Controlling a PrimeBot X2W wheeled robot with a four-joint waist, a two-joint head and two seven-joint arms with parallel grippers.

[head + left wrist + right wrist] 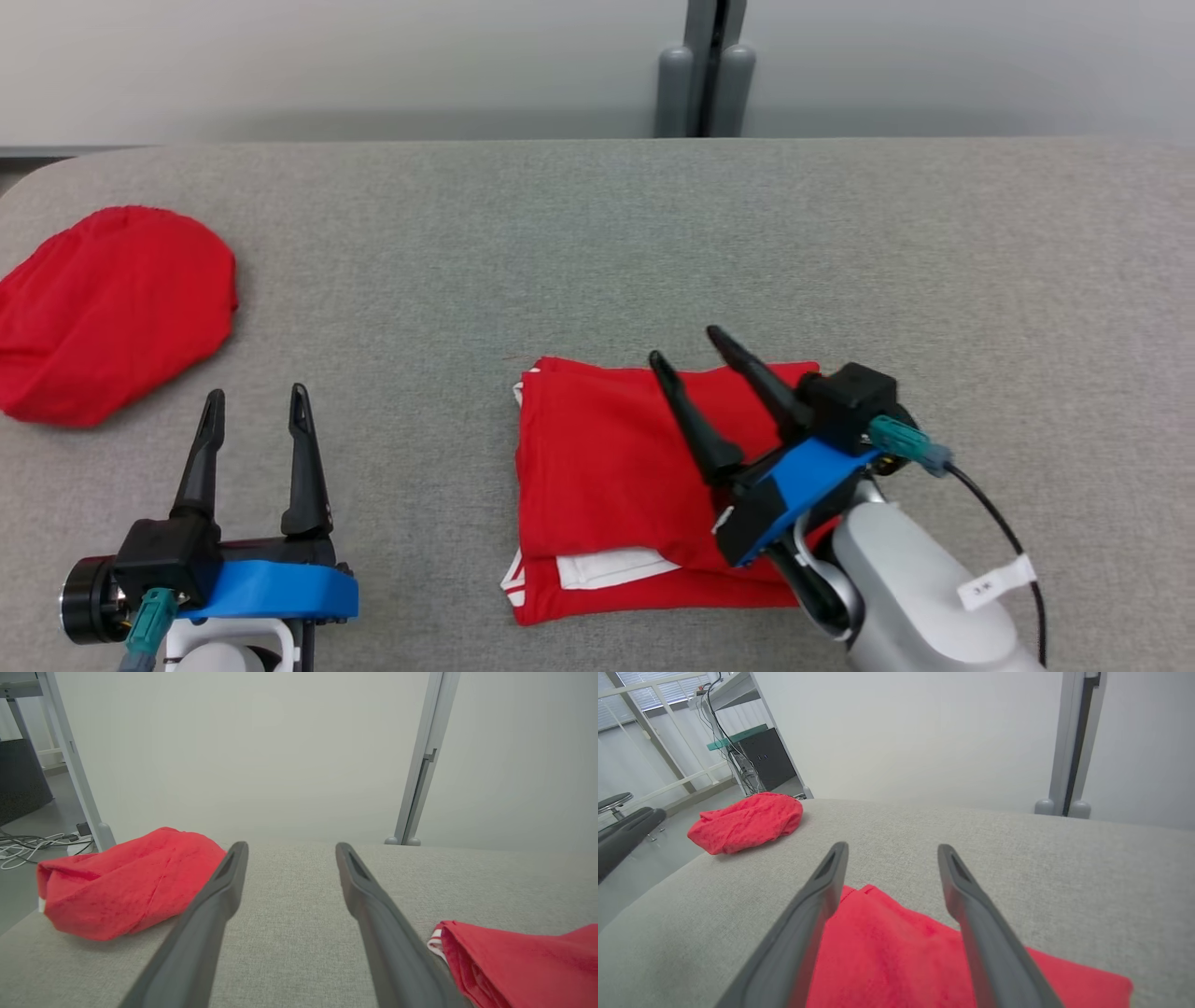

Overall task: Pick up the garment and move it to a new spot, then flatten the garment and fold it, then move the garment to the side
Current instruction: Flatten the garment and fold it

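Observation:
A red garment with white trim (pixel 607 485) lies folded in a neat rectangle on the grey table, near the front and right of centre. My right gripper (pixel 688 345) hovers over its right half, open, with nothing between its fingers. Between those fingers, the right wrist view looks down on the red cloth (pixel 887 956). My left gripper (pixel 257 403) stands open at the lower left, apart from the garment, with its fingers empty. The folded garment's edge (pixel 514 961) lies at the lower right of the left wrist view.
A second red cloth (pixel 107 313) lies bunched at the table's left edge, also seen as a red heap (pixel 126 884) and a red heap (pixel 747 821). A grey post (pixel 705 70) stands behind the table's far edge. Bare grey tabletop (pixel 840 252) stretches behind and to the right.

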